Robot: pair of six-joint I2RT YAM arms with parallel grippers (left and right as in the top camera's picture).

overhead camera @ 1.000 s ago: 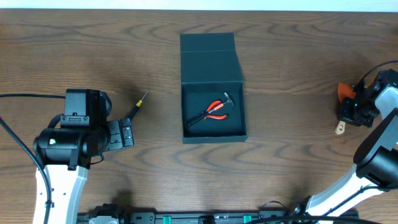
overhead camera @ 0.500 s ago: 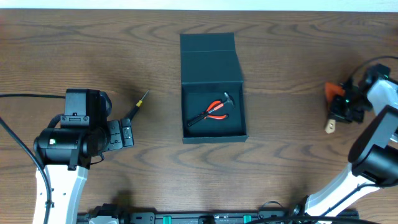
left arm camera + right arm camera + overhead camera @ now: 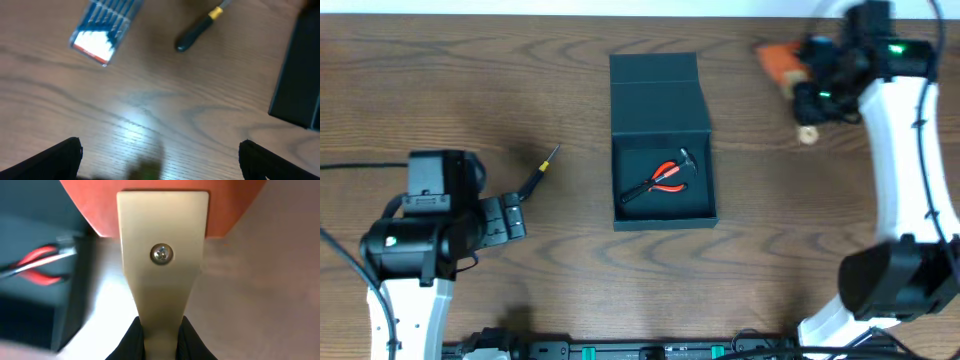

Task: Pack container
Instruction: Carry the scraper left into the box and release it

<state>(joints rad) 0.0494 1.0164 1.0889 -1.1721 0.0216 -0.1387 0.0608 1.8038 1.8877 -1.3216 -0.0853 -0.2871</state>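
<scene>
Pinching orange-bladed scraper [image 3: 162,230] in right end effector [image 3: 162,337], two o'clock of container [image 3: 663,222], for packing; with left end effector [image 3: 160,162] spread, empty.

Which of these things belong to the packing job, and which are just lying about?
In the job: container; red-handled pliers inside it; orange-bladed flat tool pinched in the right fingers.
Lying about for now: black screwdriver; blue case of bits, both loose on the table.
</scene>
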